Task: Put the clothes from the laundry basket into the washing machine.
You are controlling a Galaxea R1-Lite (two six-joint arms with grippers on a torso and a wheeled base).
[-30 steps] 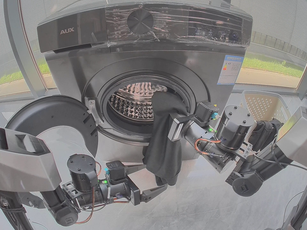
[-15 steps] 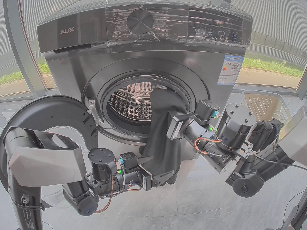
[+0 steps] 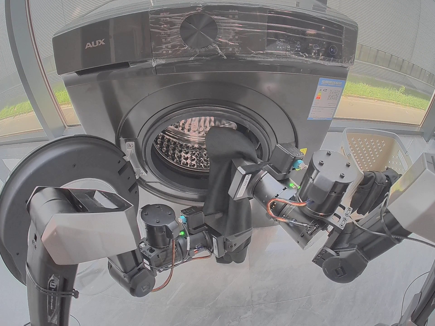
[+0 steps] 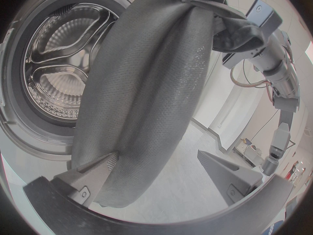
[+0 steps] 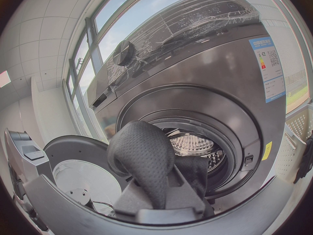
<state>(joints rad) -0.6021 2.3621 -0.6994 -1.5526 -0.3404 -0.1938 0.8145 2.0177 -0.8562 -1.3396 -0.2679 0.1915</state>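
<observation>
Right now the black garment (image 3: 225,191) hangs as a long fold before the open mouth of the washing machine (image 3: 204,82), its top bunched at the rim in front of the steel drum (image 3: 186,148). The right gripper (image 5: 163,183) is clamped tight on that bunched top. The left gripper (image 4: 156,154) sits low at the hanging end, fingers spread wide, with the cloth between them and touching one. The round door (image 3: 68,168) stands swung open on the robot's left, and the laundry basket (image 3: 378,150) stands right of the machine.
</observation>
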